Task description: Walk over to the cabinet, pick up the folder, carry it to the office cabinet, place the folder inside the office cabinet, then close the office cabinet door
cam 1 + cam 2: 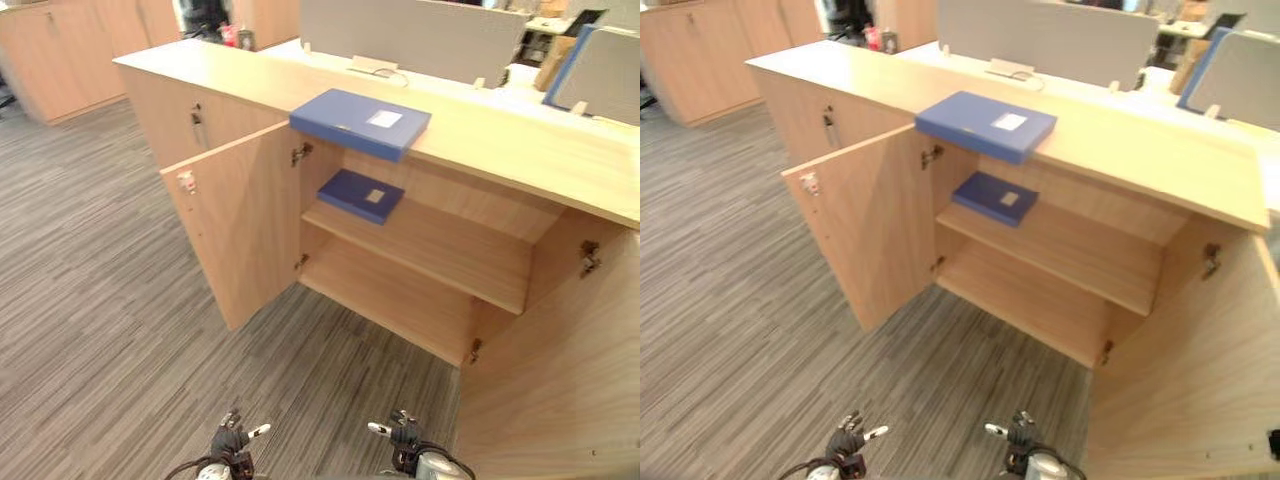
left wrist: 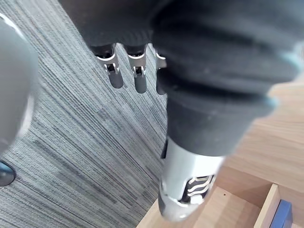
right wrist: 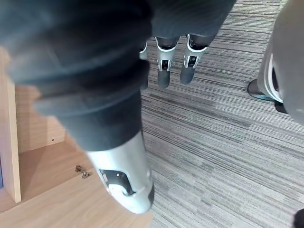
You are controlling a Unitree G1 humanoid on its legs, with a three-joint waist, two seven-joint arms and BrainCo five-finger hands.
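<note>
A blue folder (image 1: 360,122) with a white label lies flat on the top (image 1: 520,150) of the low wooden office cabinet, its corner over the front edge. A second blue folder (image 1: 360,195) rests on the upper shelf (image 1: 440,250) inside. Both cabinet doors stand wide: the left door (image 1: 245,225) swings out toward me, and the right door (image 1: 560,380) is close at my right. My left hand (image 1: 230,445) and right hand (image 1: 405,435) hang low over the carpet, well short of the cabinet. In the wrist views the left fingers (image 2: 137,71) and right fingers (image 3: 164,66) are straight and hold nothing.
Striped grey carpet (image 1: 100,300) stretches between me and the cabinet. A closed door with a key (image 1: 196,115) adjoins the open bay on the left. More wooden cabinets (image 1: 60,50) line the far left; grey desk partitions (image 1: 410,35) stand behind the cabinet.
</note>
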